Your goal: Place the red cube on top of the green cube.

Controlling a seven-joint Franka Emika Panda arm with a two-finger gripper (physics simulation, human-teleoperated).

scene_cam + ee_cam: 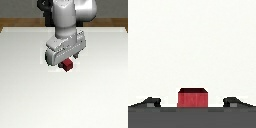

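While the gripper (68, 61) hangs low over the white table (25, 90) with fingers (149, 103) spread wide either side of the red cube (67, 64), it should center and descend before closing; no green cube shows.
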